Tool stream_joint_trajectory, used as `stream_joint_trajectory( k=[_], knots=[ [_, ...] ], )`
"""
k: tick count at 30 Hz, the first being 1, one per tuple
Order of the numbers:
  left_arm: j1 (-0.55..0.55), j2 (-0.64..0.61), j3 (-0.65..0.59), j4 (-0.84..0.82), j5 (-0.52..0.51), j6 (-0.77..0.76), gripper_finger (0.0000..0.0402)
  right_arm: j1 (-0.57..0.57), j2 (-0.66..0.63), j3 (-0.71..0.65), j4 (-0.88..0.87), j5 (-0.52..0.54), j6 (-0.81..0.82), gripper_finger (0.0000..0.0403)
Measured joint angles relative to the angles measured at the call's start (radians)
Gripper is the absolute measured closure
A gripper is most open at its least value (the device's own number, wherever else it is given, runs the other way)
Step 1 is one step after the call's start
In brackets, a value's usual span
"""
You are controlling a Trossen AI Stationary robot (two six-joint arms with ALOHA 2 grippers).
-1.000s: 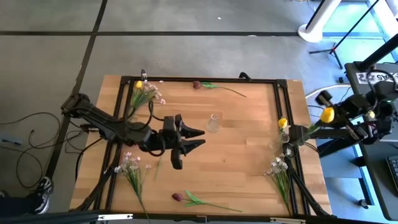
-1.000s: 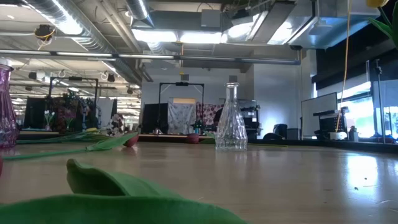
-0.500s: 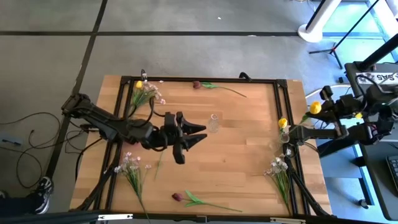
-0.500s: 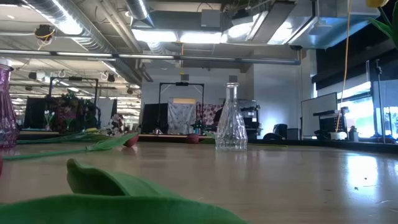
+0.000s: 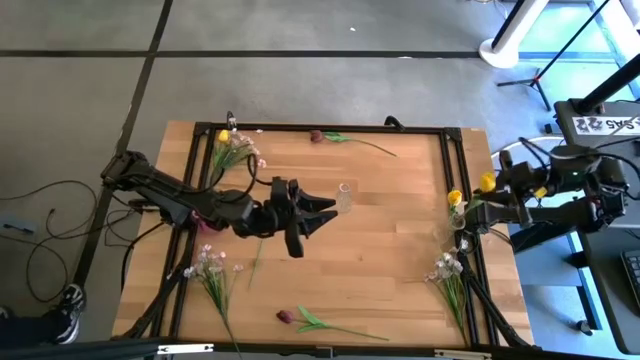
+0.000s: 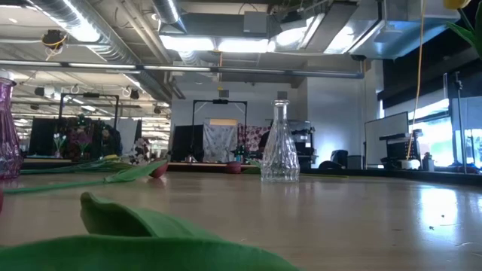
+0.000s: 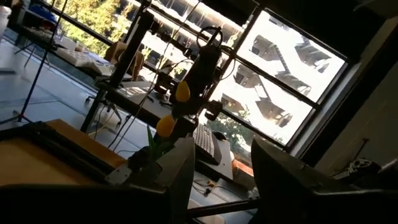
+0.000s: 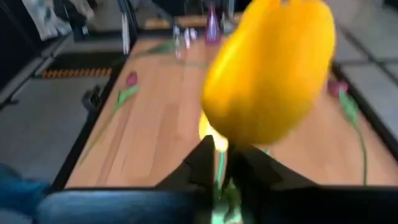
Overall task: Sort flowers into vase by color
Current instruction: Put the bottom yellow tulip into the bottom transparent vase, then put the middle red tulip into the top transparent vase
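Jaws, high view: left gripper (image 5: 322, 208) part open, empty, mid-table beside clear vase (image 5: 344, 198); right gripper (image 5: 497, 196) off the table's right edge, pinching a yellow tulip (image 5: 487, 182) stem. Table (image 5: 380, 260): centre bare, 6 flower lots along edges. Low view: vase upright, leaf foreground. Right wrist view: tulip bloom just above fingers.

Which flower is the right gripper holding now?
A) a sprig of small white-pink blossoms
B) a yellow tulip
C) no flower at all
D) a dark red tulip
B: the right gripper pinches the green stem of a yellow tulip, whose head fills the right wrist view.
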State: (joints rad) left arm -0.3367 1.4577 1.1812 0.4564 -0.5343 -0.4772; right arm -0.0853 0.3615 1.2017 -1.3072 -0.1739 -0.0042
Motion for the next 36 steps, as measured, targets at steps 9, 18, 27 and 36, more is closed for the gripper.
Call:
stream_joint_trajectory(
  k=[9,18,27,36],
  knots=[
    [-0.012,0.0,0.0,-0.276,-0.023,-0.13,0.0248,0.0,0.2,0.242,-0.226,0.01,0.088,0.0172],
    [0.027,0.0,0.0,-0.917,-0.094,-0.513,0.0248,0.0,0.31,0.421,-0.266,0.027,0.199,0.0074],
    [0.088,0.027,0.0,-1.324,-0.066,-0.837,0.0248,0.0,0.297,0.321,-0.266,0.051,0.247,0.0068],
    [0.278,0.219,0.0,-1.451,0.135,-0.905,0.0248,0.0,0.332,0.412,-0.265,0.052,0.326,0.0068]
  ],
)
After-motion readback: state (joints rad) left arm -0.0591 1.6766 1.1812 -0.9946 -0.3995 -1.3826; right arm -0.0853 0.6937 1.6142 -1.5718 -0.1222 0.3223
